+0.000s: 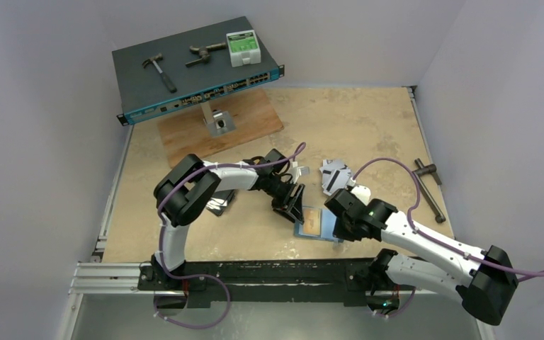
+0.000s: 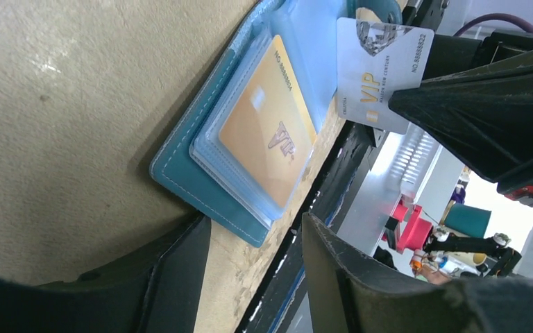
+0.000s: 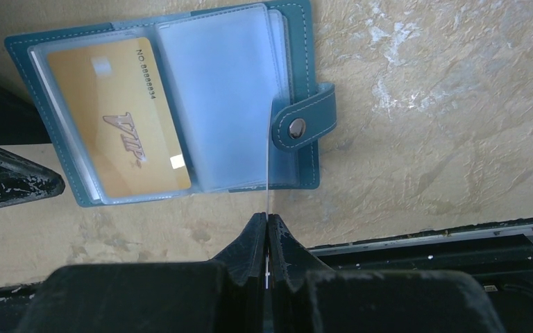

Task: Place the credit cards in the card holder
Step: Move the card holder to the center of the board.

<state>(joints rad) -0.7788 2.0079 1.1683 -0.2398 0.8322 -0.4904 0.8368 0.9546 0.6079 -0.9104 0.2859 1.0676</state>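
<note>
The teal card holder (image 3: 304, 41) lies open on the table near its front edge, snap strap (image 3: 304, 126) to one side. A gold-orange credit card (image 3: 118, 135) sits in one clear sleeve. My right gripper (image 3: 267, 220) is shut on a silver-grey credit card (image 2: 378, 69), held on edge over the empty sleeve next to the gold card (image 2: 267, 135). My left gripper (image 2: 257, 239) is open and empty, its fingers (image 2: 173, 277) low at the corner of the holder (image 2: 194, 173). From above, the left gripper (image 1: 292, 205) and right gripper (image 1: 338, 212) flank the holder (image 1: 310, 225).
Silver card-like pieces (image 1: 336, 173) lie fanned behind the holder. A dark flat item (image 1: 219, 207) lies under the left arm. A network switch (image 1: 198, 67) carrying a hammer (image 1: 159, 71) stands on a wooden board (image 1: 219, 127) at back left. A metal tool (image 1: 431, 188) lies right.
</note>
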